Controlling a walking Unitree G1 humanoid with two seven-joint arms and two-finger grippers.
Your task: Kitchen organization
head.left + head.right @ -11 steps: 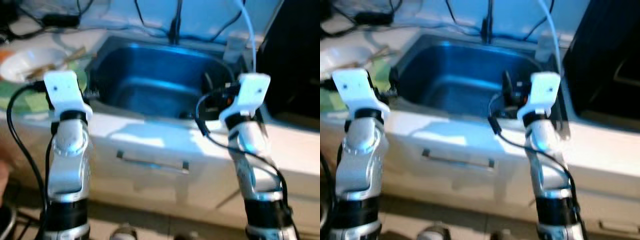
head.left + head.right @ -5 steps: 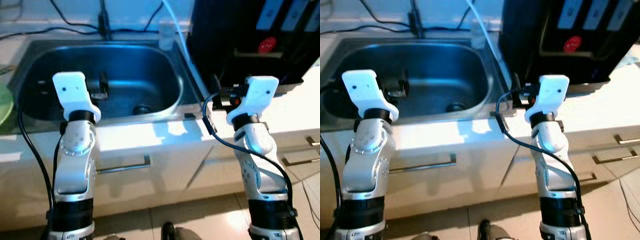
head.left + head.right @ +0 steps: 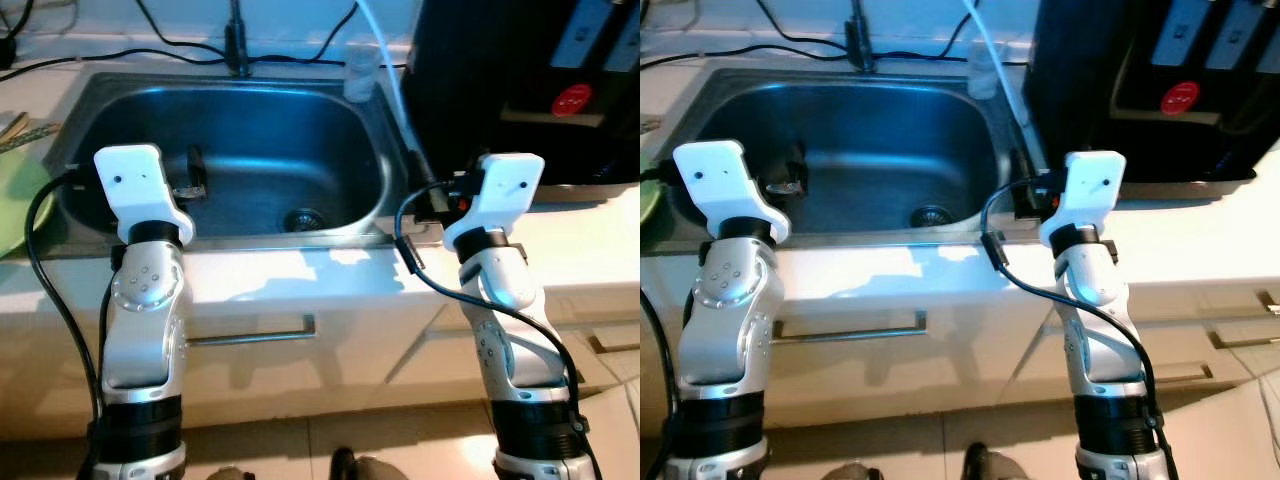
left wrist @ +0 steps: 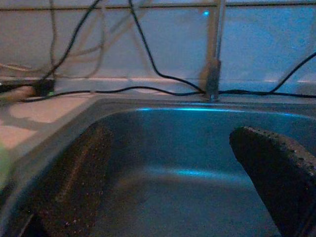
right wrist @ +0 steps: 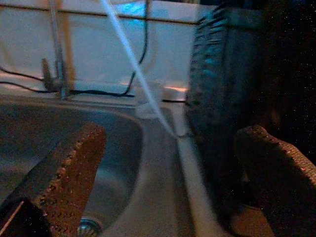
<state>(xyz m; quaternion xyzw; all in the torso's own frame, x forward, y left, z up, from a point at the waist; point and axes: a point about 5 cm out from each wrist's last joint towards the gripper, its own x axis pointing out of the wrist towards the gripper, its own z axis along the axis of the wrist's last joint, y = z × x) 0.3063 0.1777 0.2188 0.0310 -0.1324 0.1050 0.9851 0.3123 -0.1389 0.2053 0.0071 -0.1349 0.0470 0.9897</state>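
At far left of the left eye view you have a green plate (image 3: 12, 205) on the counter. Your left gripper (image 4: 173, 192) hangs over the steel sink (image 3: 80, 120), fingers spread wide, holding nothing. Your right gripper (image 5: 168, 182) sits at the sink's right rim, likewise wide open and empty. Upper right, the black appliance (image 3: 480, 70) carries a red round label (image 3: 572, 101); its writing is unreadable.

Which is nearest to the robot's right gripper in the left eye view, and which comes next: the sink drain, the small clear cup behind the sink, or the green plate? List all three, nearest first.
From the right gripper:
1. Small clear cup, behind the sink's back right corner.
2. Sink drain, in the basin to the gripper's left.
3. Green plate, on the counter beyond the sink's left side.
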